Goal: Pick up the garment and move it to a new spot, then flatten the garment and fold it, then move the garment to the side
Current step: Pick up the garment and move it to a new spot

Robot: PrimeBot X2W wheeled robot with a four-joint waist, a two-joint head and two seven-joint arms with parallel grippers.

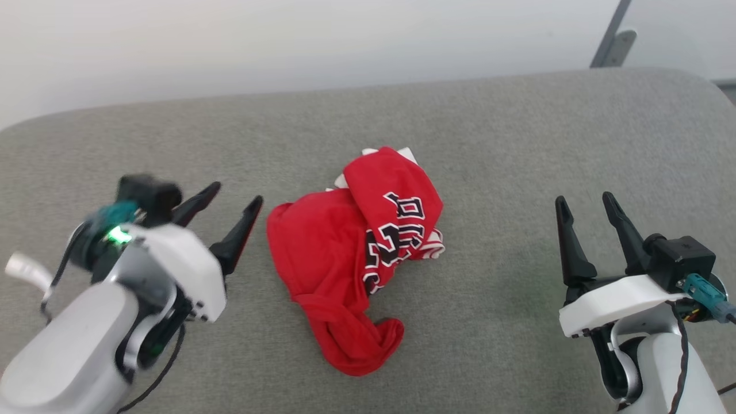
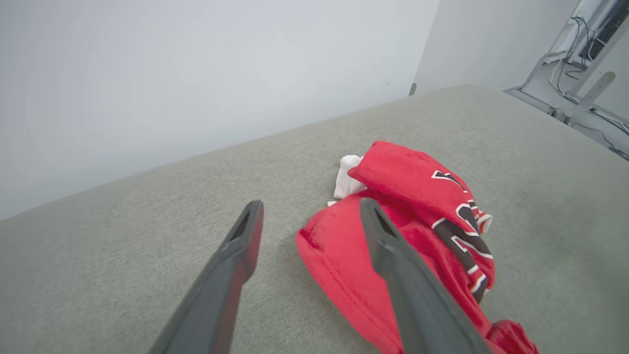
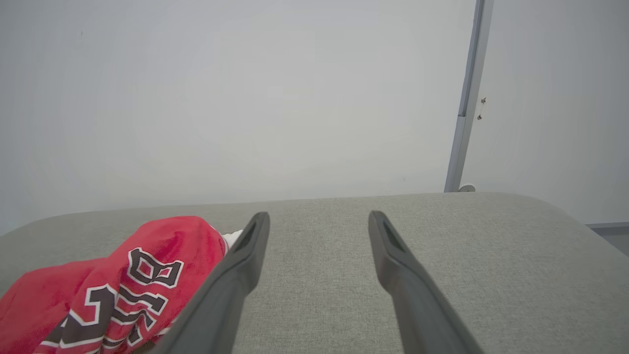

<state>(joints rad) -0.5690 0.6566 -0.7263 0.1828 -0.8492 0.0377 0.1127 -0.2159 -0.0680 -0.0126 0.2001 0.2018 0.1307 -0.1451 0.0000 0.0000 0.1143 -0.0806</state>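
Note:
The garment [image 1: 351, 259] lies crumpled in a heap at the middle of the grey padded surface [image 1: 494, 149], red with black white-outlined numerals and a bit of white showing at its far end. My left gripper [image 1: 234, 202] hovers just left of the heap, open, with nothing between its fingers. In the left wrist view the garment [image 2: 393, 236] sits partly behind the right finger of the left gripper [image 2: 310, 211]. My right gripper [image 1: 586, 207] stands open and empty well to the right. In the right wrist view the garment [image 3: 123, 285] lies left of the right gripper [image 3: 318, 223].
A pale wall rises behind the surface's rounded far edge. A grey metal post [image 1: 612, 40] stands at the back right. Bare grey padding extends on both sides of the heap.

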